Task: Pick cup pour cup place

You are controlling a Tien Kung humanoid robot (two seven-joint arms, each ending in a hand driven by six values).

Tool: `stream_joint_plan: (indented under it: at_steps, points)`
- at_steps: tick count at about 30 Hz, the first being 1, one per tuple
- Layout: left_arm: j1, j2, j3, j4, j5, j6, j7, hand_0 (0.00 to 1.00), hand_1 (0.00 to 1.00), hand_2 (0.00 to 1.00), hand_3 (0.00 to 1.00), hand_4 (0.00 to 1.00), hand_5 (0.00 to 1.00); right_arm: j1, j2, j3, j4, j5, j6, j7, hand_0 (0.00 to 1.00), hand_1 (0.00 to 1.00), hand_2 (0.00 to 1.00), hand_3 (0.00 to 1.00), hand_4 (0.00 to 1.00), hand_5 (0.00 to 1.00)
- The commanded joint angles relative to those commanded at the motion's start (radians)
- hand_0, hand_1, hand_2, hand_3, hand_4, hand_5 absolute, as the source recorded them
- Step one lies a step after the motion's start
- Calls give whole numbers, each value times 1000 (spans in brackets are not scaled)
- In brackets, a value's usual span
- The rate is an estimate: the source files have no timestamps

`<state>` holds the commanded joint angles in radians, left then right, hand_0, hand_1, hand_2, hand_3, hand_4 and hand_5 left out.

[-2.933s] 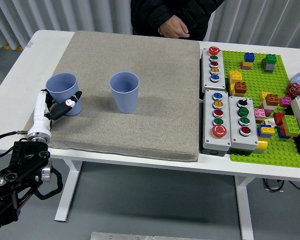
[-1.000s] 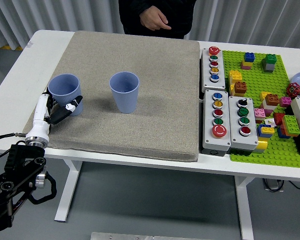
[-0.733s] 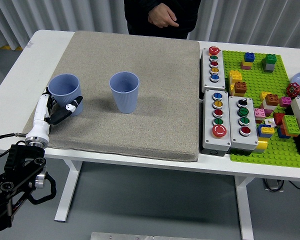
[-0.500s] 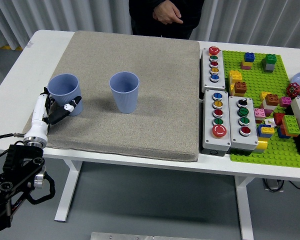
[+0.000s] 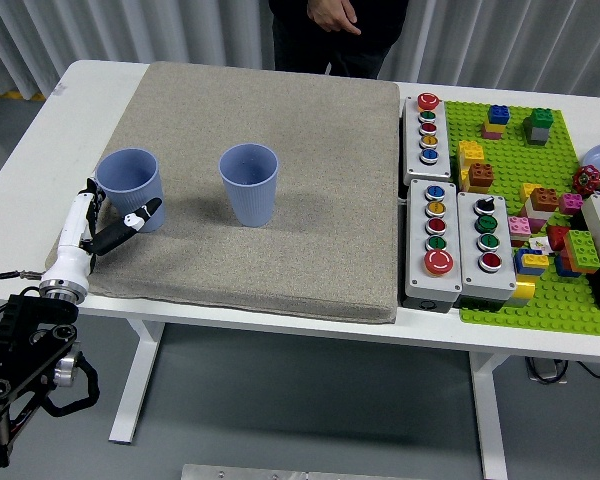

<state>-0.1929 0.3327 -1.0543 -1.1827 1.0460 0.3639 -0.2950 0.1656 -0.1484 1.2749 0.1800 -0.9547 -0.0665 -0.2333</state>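
Observation:
Two blue cups stand upright on the grey mat (image 5: 280, 260). The left cup (image 5: 130, 187) is near the mat's left edge. The second cup (image 5: 250, 183) stands to its right, near the mat's middle. My left hand (image 5: 108, 228) is low at the mat's left edge, just in front of and beside the left cup. Its fingers are relaxed and hold nothing; a fingertip (image 5: 152, 205) points at the cup's lower side, and I cannot tell whether it touches. The right arm is not in view.
Button boxes (image 5: 429, 128) (image 5: 460, 246) lie right of the mat. A green baseplate (image 5: 570, 300) with several toy bricks fills the right side. A person in dark clothes stands at the far edge, one hand (image 5: 332, 14) held near the body.
My left hand has opened beside the left cup and drawn back slightly toward the near left edge. The cup stays standing. The person has shifted right.

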Motion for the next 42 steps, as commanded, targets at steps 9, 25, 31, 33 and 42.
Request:
stream_joint_plan:
  at_steps: [9,25,31,33,42]
  points:
    - [90,36,-80,-118,64,-24,21,998,998,998,998,998,534,2,-2,0,0,4,-2,2,719,683,679,625,138,386]
    - [145,61,-286,-281,-131,-64,88,998,998,998,998,836,998,4,-3,-2,0,7,-3,3,720,683,677,625,141,370]
    - [103,54,-307,-249,-217,-105,119,998,998,998,998,771,811,4,-5,-7,0,17,-6,6,720,683,678,625,143,367]
    - [87,44,-309,-227,-241,-130,126,998,998,998,998,771,811,4,-5,-8,0,18,-7,6,720,683,678,625,143,367]
    - [-20,20,-254,-53,-545,-328,48,998,978,998,998,731,759,7,-5,-19,0,32,-10,8,720,683,678,626,146,364]
